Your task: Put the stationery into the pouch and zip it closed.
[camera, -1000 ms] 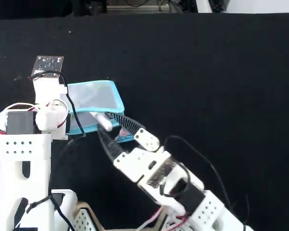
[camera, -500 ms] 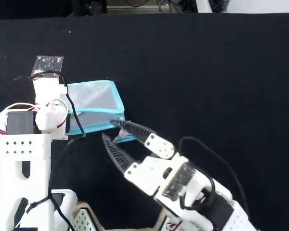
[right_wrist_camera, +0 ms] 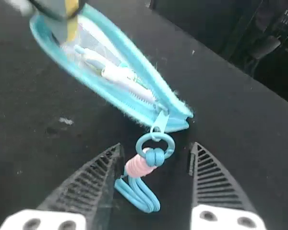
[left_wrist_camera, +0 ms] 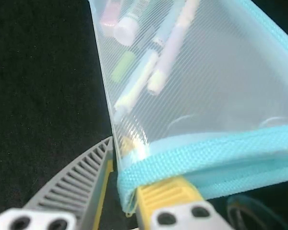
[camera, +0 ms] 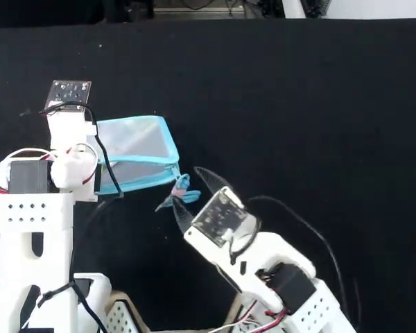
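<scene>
Where the black cloth-covered table [camera: 298, 104] nears its left edge, the pouch [camera: 135, 149] lies: ribbed translucent plastic bordered with turquoise woven tape. Stationery [left_wrist_camera: 149, 72], slim cylindrical pens, rests inside. Left pincer [left_wrist_camera: 120, 172] pinches the pouch's taped corner between a ridged grey finger and a yellow one. Right pincer [right_wrist_camera: 156, 146] stands spread, its ridged black fingers flanking the round pull ring [right_wrist_camera: 155, 143], pink bead [right_wrist_camera: 137, 166] and looped turquoise cord [right_wrist_camera: 139, 189].
</scene>
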You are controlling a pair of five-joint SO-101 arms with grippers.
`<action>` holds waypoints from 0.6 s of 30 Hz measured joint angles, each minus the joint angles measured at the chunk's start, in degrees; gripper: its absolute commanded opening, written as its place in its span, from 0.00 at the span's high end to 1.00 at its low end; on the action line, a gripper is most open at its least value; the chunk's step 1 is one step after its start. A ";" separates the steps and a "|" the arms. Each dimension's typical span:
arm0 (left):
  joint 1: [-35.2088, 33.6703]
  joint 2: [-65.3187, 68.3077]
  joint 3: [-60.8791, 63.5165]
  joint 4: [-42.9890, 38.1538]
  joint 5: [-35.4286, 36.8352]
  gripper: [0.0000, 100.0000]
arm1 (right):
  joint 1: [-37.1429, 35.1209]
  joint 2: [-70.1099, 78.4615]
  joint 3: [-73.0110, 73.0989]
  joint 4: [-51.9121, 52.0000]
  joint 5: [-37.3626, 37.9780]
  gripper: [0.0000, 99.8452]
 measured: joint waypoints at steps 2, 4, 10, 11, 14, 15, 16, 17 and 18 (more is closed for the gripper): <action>0.00 0.00 0.00 0.00 0.00 0.97 | 0.00 0.00 0.26 0.00 0.00 0.80; 0.00 0.00 0.00 0.00 0.00 0.97 | 0.00 -0.09 0.97 -0.44 0.00 0.80; 0.00 0.00 0.44 0.00 0.00 0.97 | 0.00 0.00 8.62 -9.85 0.00 0.80; 0.00 0.00 0.53 0.00 0.00 0.97 | 0.00 0.00 10.02 -11.96 0.00 0.80; 0.00 -0.09 0.62 0.00 0.00 0.97 | 0.00 0.00 13.01 -16.79 0.00 0.80; 0.00 -0.09 0.62 0.00 0.00 0.97 | 0.00 0.00 13.19 -17.41 0.00 0.80; 0.00 -0.09 0.62 0.00 0.00 0.97 | 0.00 0.00 13.19 -17.93 0.00 0.80; 0.00 -0.09 0.62 0.00 0.00 0.97 | 0.00 0.00 13.19 -18.20 0.00 0.80; 0.00 -0.09 0.62 0.00 0.00 0.97 | 0.00 0.00 13.19 -18.37 0.00 0.80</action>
